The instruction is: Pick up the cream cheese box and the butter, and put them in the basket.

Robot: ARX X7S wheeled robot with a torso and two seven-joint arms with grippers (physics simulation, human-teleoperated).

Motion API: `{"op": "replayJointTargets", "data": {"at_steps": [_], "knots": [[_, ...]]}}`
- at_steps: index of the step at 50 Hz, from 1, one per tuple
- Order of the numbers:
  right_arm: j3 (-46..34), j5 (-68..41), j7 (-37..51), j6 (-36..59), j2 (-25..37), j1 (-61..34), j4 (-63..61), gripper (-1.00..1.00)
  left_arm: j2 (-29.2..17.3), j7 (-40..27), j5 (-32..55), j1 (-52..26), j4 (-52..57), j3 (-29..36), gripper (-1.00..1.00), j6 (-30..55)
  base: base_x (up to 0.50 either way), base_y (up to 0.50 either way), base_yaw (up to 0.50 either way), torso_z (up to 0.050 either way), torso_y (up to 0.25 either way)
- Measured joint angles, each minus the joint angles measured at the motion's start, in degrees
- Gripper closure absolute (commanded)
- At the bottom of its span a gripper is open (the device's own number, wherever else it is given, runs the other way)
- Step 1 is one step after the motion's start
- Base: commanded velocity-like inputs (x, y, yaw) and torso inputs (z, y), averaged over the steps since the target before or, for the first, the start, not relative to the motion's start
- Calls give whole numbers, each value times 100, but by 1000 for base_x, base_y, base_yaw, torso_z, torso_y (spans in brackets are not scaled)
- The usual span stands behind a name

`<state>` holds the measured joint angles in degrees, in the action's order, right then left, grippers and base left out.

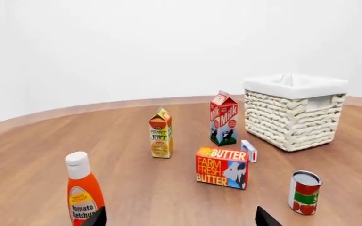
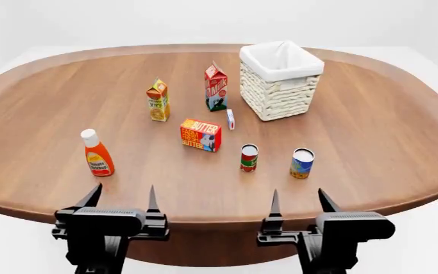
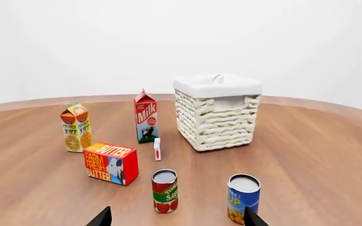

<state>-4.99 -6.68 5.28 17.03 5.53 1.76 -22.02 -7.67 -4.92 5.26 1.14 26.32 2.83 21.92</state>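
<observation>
The butter is a red-orange box with yellow lettering, standing mid-table; it also shows as the butter and the butter. The cream cheese box, tiny and white, stands just behind it, between it and the basket; cream cheese box, cream cheese box. The wicker basket, basket has a white liner. My left gripper and right gripper hover open at the table's near edge, both empty and well short of the boxes.
An orange juice carton and a milk carton stand behind the butter. A ketchup bottle is at the near left. Two cans, one red and one blue, stand in front of the right gripper.
</observation>
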Motion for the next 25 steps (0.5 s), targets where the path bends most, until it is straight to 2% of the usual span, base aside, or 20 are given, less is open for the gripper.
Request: {"op": "replayJointTargets", "data": {"at_steps": [5,13,25], "knots": [[-2,-95,57,326,71,14,-488,-100,-91,-47,57,2,519,-14,-100,444,48,0,0,0,0],[-1,-255,74,557,167,64,-951,-100,-190,-99,158,0,1122,-45,-100,952,494,0,0,0,0],[-50,-321,140,686,276,69,-1191,-100,-276,-162,244,-14,1509,-63,-100,1250,500,0,0,0,0]]}}
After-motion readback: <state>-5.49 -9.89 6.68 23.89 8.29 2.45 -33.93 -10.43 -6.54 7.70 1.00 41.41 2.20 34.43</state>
